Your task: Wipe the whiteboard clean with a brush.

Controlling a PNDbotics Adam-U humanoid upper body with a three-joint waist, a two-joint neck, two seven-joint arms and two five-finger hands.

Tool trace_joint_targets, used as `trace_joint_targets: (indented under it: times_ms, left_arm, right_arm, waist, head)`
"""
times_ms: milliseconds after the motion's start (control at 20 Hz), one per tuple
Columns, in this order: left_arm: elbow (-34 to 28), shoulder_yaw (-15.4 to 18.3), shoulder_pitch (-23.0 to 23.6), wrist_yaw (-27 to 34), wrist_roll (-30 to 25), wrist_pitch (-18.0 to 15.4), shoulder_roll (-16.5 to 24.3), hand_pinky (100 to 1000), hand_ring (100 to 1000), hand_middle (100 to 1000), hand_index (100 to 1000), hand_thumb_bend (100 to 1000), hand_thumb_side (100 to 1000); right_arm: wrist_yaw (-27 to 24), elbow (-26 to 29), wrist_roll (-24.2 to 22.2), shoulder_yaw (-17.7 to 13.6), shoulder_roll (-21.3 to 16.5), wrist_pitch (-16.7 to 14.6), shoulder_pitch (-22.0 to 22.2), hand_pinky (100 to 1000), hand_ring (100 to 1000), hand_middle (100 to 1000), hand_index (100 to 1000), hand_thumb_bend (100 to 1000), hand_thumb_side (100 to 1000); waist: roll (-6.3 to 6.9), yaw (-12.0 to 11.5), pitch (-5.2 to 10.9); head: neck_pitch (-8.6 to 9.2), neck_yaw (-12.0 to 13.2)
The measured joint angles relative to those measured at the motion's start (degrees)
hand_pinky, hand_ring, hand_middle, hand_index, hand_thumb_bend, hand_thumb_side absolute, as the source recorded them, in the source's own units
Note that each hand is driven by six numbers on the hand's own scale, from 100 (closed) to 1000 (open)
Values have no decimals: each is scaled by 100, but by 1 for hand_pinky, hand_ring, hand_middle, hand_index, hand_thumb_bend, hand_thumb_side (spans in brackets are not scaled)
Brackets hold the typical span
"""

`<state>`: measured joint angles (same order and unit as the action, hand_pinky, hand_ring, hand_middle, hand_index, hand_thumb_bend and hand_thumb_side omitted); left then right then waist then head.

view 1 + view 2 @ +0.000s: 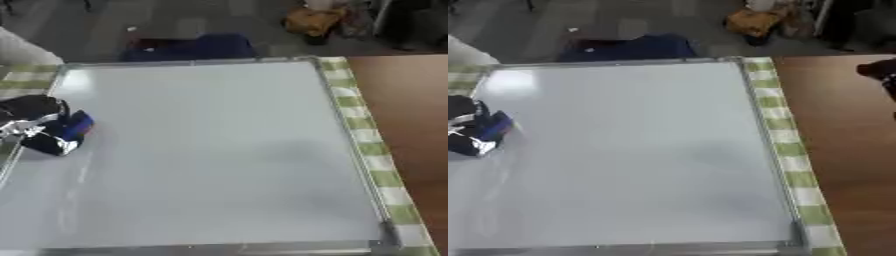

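A large whiteboard (219, 150) with a metal frame lies flat before me and fills most of both views; its surface looks blank. My left hand (35, 125) is at the board's left edge, its fingers curled round a blue brush (77, 125) that rests on the board. Only a dark part of my right hand (883, 72) shows at the right edge of the right eye view, over the brown table; how its fingers stand is hidden.
A green-and-white checked cloth (367, 145) lies under the board and shows along its right and left sides. Bare brown table (850, 150) lies to the right. A dark blue object (197, 47) sits beyond the far edge.
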<state>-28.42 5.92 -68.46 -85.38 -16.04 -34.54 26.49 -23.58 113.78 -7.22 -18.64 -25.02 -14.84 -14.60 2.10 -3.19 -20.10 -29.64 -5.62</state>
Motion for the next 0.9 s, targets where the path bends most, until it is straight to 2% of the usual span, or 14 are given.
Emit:
trace_joint_targets:
  times_ms: [100, 150, 350, 900]
  left_arm:
    - [0, -1, 19, 98, -98, -28, 6, 685, 460, 263, 186, 305, 624]
    - [0, -2, 30, 138, -141, -44, 8, 680, 455, 255, 181, 246, 641]
    - [-4, -31, 70, 286, -296, -131, 18, 671, 439, 238, 173, 187, 652]
    - [-162, -165, 171, 569, -570, -363, 21, 656, 416, 214, 164, 211, 612]
  right_arm:
    - [6, 0, 12, 0, 0, -2, 1, 766, 642, 505, 586, 223, 1000]
    - [9, 0, 23, -1, 0, 0, 2, 766, 642, 505, 586, 222, 1000]
    - [23, 0, 68, -4, 0, 7, 4, 766, 643, 505, 585, 223, 1000]
    - [26, 0, 148, -36, 2, 5, 23, 767, 643, 505, 587, 222, 1000]
  waist:
    - [0, -1, 5]
    - [0, -1, 14]
    - [-4, -14, 36]
    - [-9, -29, 68]
  head:
    - [0, -11]
    - [0, -14]
    - [-2, -44]
    - [-48, -78]
